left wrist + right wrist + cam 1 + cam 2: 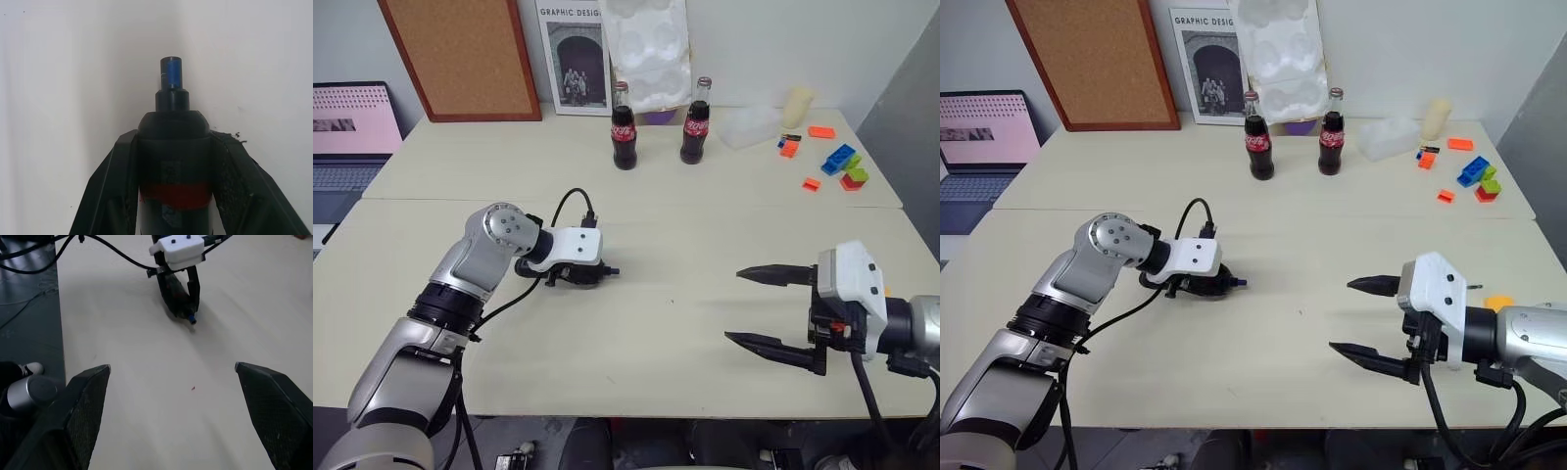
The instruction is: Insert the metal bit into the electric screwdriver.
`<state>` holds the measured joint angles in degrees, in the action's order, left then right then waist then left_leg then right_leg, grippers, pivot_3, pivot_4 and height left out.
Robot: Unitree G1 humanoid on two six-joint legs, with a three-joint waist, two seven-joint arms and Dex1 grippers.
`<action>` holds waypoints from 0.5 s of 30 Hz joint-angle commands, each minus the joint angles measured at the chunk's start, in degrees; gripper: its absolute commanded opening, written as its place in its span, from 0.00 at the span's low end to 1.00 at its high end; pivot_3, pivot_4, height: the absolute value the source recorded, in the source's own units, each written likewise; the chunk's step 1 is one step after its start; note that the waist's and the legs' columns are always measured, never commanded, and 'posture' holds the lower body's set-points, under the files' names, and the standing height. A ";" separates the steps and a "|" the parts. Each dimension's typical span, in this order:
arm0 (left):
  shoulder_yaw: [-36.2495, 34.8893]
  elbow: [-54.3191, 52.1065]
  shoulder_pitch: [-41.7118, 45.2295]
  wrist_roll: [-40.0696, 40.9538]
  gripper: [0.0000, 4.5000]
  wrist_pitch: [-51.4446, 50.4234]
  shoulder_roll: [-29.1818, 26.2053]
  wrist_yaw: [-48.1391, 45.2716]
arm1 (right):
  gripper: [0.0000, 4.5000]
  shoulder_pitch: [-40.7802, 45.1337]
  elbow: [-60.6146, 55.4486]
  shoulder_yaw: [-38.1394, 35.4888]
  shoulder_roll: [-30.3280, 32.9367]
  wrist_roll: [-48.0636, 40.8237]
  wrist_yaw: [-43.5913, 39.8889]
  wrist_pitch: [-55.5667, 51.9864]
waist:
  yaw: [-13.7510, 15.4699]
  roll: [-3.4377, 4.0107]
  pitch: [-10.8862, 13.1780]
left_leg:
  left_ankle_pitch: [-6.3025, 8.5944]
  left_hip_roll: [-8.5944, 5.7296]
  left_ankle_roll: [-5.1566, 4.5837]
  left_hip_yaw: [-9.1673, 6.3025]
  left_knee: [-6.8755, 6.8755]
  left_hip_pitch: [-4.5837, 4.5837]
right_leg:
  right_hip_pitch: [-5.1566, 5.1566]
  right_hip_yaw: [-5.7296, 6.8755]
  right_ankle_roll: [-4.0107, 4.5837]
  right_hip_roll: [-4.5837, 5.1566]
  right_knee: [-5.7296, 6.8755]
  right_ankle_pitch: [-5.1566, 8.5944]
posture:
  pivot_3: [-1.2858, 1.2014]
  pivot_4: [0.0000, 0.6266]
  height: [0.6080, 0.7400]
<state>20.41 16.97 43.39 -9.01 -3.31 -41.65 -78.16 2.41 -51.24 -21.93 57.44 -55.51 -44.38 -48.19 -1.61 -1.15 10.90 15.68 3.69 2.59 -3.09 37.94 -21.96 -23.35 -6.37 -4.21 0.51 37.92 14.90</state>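
Now the left gripper [171, 147] is clenched on the electric screwdriver [173, 161], whose black body sits between the two fingers [115, 181], red band inside the grip and blue tip poking out past them, low over the bench [705, 323] toward its left front. The right gripper [766, 308] hangs released near the front right edge, fingers spread wide, holding nothing.

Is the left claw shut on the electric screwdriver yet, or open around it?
Shut on it. The left claw's two fingers press both sides of the electric screwdriver, its blue tip sticking out ahead over the table.
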 commanded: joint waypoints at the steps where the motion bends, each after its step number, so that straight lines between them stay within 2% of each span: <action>1: -1.97 -2.93 0.21 1.75 0.37 -0.43 0.06 0.82 | 0.95 1.09 -0.09 -2.50 1.20 -2.46 0.68 0.69 | 0.00 0.00 0.00 | 0.00 0.00 0.00 0.00 0.00 0.00 | 0.00 0.00 0.00 0.00 0.00 0.00 | 0.52 0.24 1.00; 10: -4.56 -5.84 2.52 7.44 0.37 -6.62 3.52 0.88 | 0.95 0.45 -0.06 -5.19 3.47 -5.19 1.12 0.28 | 0.05 -0.01 0.00 | 0.00 0.00 0.00 0.00 0.01 -0.02 | 0.00 0.00 -0.01 0.00 -0.01 0.01 | 0.52 0.24 1.00; 15: -7.97 -8.68 5.68 13.78 0.37 -14.42 9.09 3.89 | 0.95 0.23 1.38 -9.18 5.66 -7.23 0.75 -0.44 | 0.11 -0.05 0.03 | 0.00 -0.01 0.00 -0.01 0.03 -0.08 | 0.00 0.01 -0.01 0.01 -0.04 0.00 | 0.52 0.24 1.00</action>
<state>16.05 11.70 46.08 1.14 -15.02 -34.07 -76.49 2.72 -50.21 -27.72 62.08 -61.39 -43.46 -48.65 -1.50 -1.20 10.93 15.68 3.69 2.59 -3.10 37.97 -22.03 -23.36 -6.36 -4.23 0.52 37.89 14.90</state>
